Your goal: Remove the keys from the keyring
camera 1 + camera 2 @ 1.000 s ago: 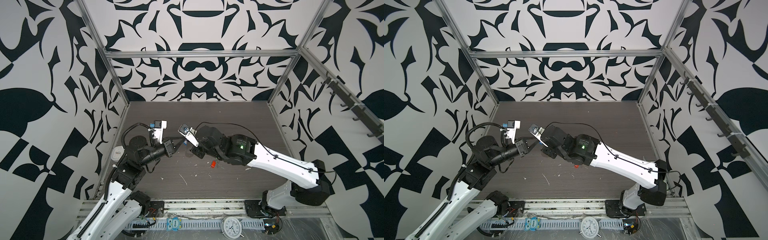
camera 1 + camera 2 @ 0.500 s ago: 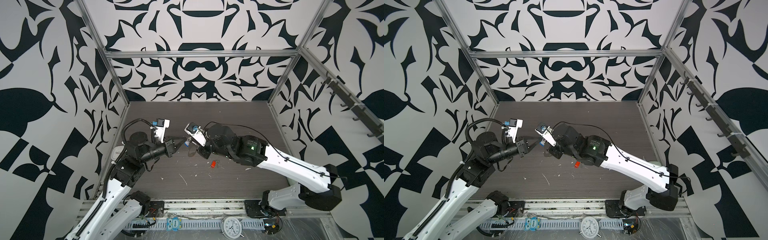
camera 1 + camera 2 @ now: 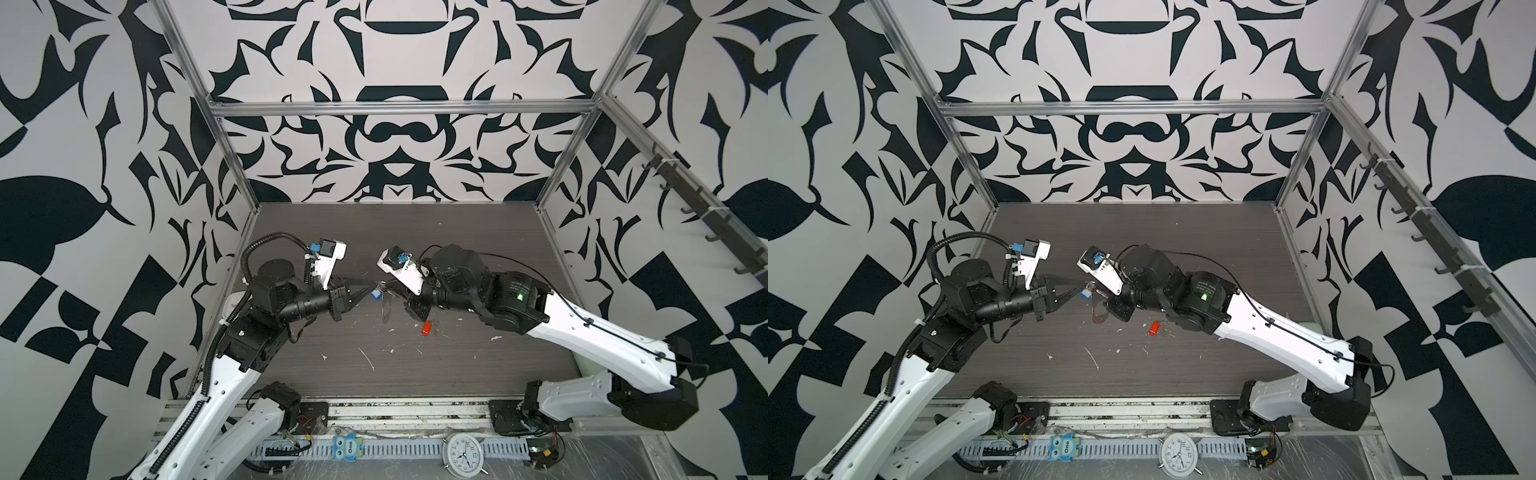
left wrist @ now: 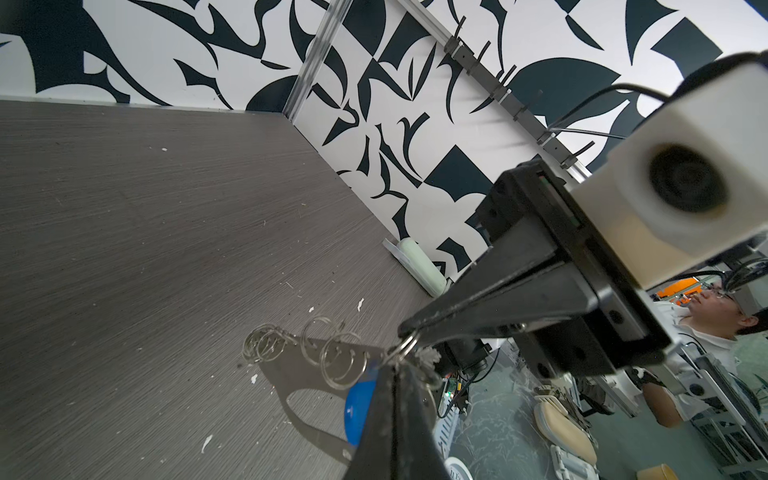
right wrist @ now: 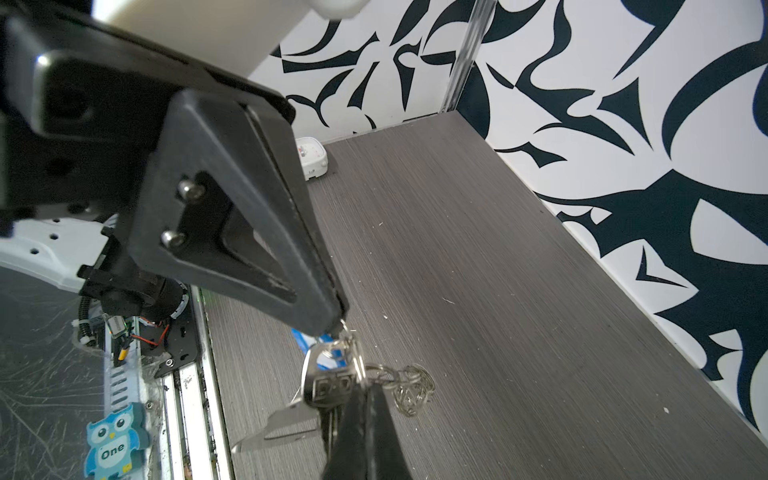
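Both grippers meet above the dark table (image 3: pixel 415 232). My left gripper (image 3: pixel 368 291) (image 4: pixel 395 368) is shut at the small ring of the blue-tagged key; its blue tag (image 3: pixel 376 295) (image 3: pixel 1086 294) (image 4: pixel 357 409) shows beside the fingers. My right gripper (image 3: pixel 392 291) (image 5: pixel 368 384) is shut on the keyring's metal rings next to that silver key (image 5: pixel 328 386). The keyring's clips (image 4: pixel 332 357) (image 5: pixel 411 386) and grey strap (image 4: pixel 299 370) (image 3: pixel 386 309) hang between them. The red-tagged key (image 3: pixel 426 329) (image 3: pixel 1154 328) lies loose on the table, near the right arm.
White scraps (image 3: pixel 368 357) dot the table front. An owl tag (image 3: pixel 349 448) and a clock (image 3: pixel 461 455) sit on the front rail. A hook rail (image 3: pixel 702 208) runs along the right wall. A small white box (image 5: pixel 311 158) and a pale roll (image 4: pixel 419 266) lie at the table's edges.
Both grippers, still shut, have shifted a little toward the front together with the bunch. The red-tagged key has stayed where it lay.
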Controlling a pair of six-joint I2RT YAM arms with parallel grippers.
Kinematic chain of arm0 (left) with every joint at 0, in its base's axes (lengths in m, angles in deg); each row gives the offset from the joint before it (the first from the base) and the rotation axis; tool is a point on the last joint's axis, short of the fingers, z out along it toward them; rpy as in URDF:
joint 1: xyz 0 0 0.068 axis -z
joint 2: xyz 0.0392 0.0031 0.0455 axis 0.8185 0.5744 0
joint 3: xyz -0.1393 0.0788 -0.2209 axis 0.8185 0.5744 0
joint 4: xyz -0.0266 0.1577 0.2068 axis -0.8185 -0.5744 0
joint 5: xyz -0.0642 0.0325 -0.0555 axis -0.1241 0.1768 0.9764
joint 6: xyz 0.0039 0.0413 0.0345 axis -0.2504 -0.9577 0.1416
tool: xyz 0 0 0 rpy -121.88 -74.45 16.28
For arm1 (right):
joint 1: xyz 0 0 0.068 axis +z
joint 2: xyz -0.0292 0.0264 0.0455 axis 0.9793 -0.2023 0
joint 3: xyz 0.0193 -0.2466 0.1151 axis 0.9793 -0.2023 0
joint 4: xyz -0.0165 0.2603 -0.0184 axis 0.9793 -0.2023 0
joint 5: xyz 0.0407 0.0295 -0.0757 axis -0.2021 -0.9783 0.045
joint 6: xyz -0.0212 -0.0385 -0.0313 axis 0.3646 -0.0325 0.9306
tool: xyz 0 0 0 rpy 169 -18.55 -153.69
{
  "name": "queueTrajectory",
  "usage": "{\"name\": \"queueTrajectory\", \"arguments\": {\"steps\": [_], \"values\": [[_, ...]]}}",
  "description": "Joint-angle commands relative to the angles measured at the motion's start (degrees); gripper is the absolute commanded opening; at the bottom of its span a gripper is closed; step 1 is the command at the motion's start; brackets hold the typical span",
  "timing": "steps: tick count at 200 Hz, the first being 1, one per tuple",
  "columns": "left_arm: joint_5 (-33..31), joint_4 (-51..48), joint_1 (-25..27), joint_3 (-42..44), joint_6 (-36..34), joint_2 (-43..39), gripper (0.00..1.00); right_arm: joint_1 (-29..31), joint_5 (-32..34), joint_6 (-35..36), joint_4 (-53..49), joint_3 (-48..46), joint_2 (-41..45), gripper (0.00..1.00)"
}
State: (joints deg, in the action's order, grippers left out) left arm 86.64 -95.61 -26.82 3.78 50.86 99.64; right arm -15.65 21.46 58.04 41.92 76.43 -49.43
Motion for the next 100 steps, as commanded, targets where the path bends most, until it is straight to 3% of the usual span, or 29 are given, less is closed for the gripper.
{"name": "queueTrajectory", "arguments": {"steps": [1,64,100], "values": [[2.27,-0.44,-0.08,-0.94,-1.62,-0.86,0.04,-0.18,-2.23,0.26,4.79,0.58,1.22,0.0],[-3.19,-1.52,-0.08,-0.94,-4.23,-3.89,0.35,-0.26,-1.94,0.34,3.54,2.23,0.65,0.0],[-5.05,-0.99,-0.08,-0.5,-4.07,-5.62,0.42,-0.21,-0.22,-0.22,2.74,3.39,0.04,0.0]]}}
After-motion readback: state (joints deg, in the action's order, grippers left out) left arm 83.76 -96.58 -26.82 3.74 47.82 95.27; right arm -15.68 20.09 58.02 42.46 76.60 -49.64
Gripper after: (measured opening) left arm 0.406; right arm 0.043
